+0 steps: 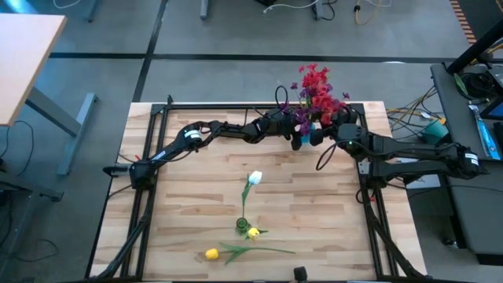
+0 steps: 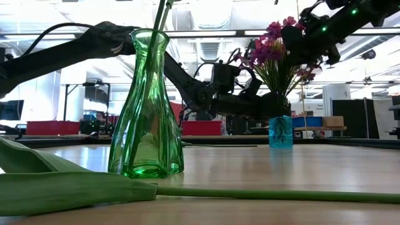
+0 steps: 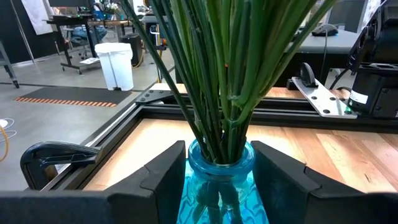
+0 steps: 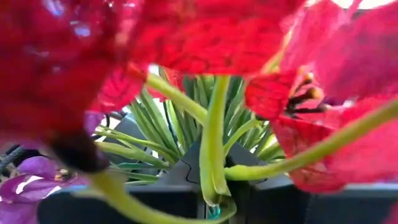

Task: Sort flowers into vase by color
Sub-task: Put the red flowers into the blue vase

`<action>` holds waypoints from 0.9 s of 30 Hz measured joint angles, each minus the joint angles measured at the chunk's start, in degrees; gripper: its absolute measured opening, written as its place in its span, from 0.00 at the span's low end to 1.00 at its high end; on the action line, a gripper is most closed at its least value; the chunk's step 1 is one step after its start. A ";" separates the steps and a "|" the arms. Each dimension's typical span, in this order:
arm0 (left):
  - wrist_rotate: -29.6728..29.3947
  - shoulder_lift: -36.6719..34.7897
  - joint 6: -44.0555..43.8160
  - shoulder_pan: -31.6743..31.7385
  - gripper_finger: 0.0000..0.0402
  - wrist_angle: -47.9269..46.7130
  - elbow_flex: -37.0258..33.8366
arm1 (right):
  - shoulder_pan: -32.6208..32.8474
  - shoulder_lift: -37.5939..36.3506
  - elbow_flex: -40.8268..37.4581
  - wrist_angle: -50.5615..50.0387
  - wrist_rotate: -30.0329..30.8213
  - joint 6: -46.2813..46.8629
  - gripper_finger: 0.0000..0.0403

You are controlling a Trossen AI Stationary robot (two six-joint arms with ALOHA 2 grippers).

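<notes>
A pale wooden table (image 1: 314,212) is seen from above, ringed by a dark frame. At its far edge a blue vase (image 3: 221,186) packed with red and purple flowers (image 1: 314,90) is clasped between the fingers of the left gripper (image 3: 217,171). The right gripper (image 1: 324,130) is closed among the blooms (on a green stem, it seems). A white flower (image 1: 253,179) stands in a green vase (image 2: 147,112); two yellow flowers (image 1: 232,244) lie nearby.

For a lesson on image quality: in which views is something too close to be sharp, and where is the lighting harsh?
Right wrist view: red petals fill the frame, blurred. Low view: a soft leaf in front of the green vase, against bright ceiling lights. Left wrist view: blue vase and stems fairly sharp. High view: evenly lit.
</notes>
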 joint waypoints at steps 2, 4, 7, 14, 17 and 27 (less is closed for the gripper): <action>0.00 0.00 -0.02 0.00 0.41 -0.02 0.01 | 0.02 0.40 0.00 0.20 0.80 -0.05 0.05; 0.00 0.00 -0.12 0.00 0.41 -0.02 0.00 | 0.02 -0.08 -0.02 0.45 0.94 -0.19 0.06; 0.00 0.00 -0.50 0.00 0.41 -0.14 0.00 | 0.20 -1.55 -0.14 -0.18 0.83 -0.52 0.10; 0.26 0.00 -0.74 -0.04 0.44 -0.39 0.01 | 0.33 -4.80 -0.24 -1.38 -1.00 -0.02 0.29; 2.19 -0.19 -2.55 -0.02 0.48 -0.68 0.00 | 0.66 -6.19 -0.24 -2.11 -1.34 0.85 0.36; 4.68 -2.93 -5.19 0.44 0.62 -6.87 -0.09 | 0.90 -10.91 -0.24 -6.77 -4.37 4.72 0.55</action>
